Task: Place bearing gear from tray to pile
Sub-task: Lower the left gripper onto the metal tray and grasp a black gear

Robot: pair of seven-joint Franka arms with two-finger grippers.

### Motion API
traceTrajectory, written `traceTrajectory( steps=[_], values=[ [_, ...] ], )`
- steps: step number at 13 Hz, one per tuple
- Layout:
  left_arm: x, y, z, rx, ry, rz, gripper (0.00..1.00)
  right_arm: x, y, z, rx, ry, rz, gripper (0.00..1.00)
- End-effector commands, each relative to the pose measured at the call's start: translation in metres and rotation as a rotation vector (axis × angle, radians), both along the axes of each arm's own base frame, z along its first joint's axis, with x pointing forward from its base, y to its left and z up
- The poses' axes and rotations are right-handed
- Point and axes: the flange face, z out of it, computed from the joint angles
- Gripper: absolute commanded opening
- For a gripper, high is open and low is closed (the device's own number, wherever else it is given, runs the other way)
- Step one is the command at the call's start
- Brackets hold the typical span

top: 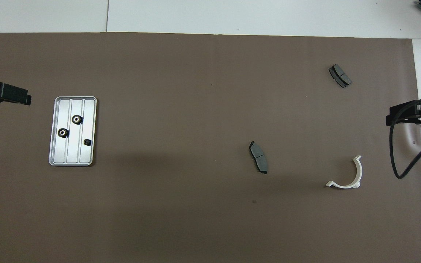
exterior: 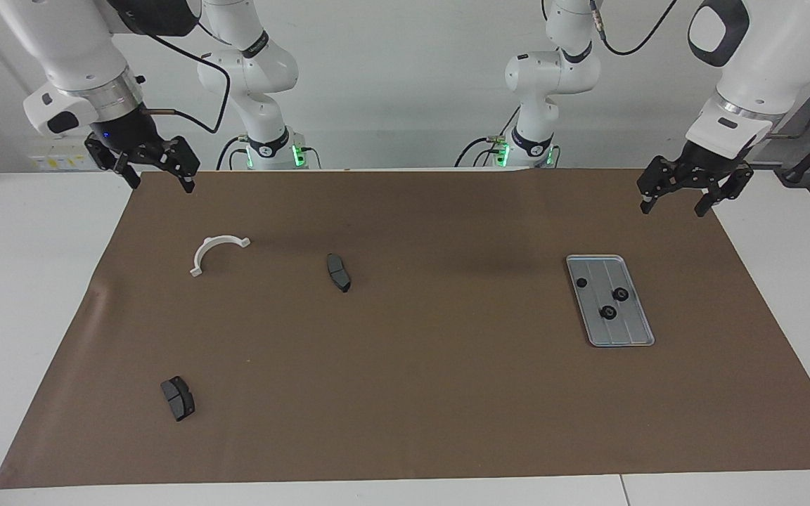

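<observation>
Both tools hang in the air with nothing in them. Left tool [exterior: 695, 197] is over the edge of the brown mat [exterior: 419, 393] at the left arm's end of the tabletop [exterior: 25, 295], with its two fingers spread wide and pointing down. Right tool [exterior: 159, 177] is over the mat's edge at the right arm's end, and its fingers are spread apart too. Neither tool touches any part.

On the mat, the tray [exterior: 628, 334] lies flat toward the left arm's end, below the left tool and a little nearer to the robots. Its long axis runs almost straight away from the robots, with a slight slant, and its ridges run the same way. Three bearing gears are in it: two bigger ones, one bearing gear [exterior: 620, 294] nearer to the robots and a second bearing gear [exterior: 608, 312] just beside it and farther out, and a smaller black gear [exterior: 581, 282] near the tray's rim, apart from the other two.

All of the pile is well apart from the tray, toward the right arm's end. White bracket [exterior: 216, 250] lies with its open side facing away from the robots. One brake pad [exterior: 339, 272] is beside it, more toward the middle of the mat, its long axis pointing roughly away from the robots. Another brake pad [exterior: 178, 398] lies farthest from the robots, turned on a slant.
</observation>
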Motion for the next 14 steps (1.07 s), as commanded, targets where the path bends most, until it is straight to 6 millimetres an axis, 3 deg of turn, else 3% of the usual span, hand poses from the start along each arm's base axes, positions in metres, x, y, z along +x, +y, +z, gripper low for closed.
traceTrajectory(
  steps=[1,7,11,14],
  values=[
    [-0.014,0.003,-0.002,0.018,0.011,0.01,1.0,-0.006,-0.002,0.001,0.019,0.004,-0.019,1.0],
    [-0.015,0.0,-0.007,0.018,0.024,0.008,1.0,-0.006,-0.002,0.001,0.019,0.006,-0.019,1.0],
    [-0.042,0.01,-0.032,0.019,0.072,0.011,1.0,-0.008,-0.002,0.002,0.018,0.004,-0.019,1.0],
    [-0.057,0.012,-0.078,0.013,-0.035,0.029,1.0,-0.008,-0.002,0.002,0.018,0.004,-0.019,1.0]
  ],
)
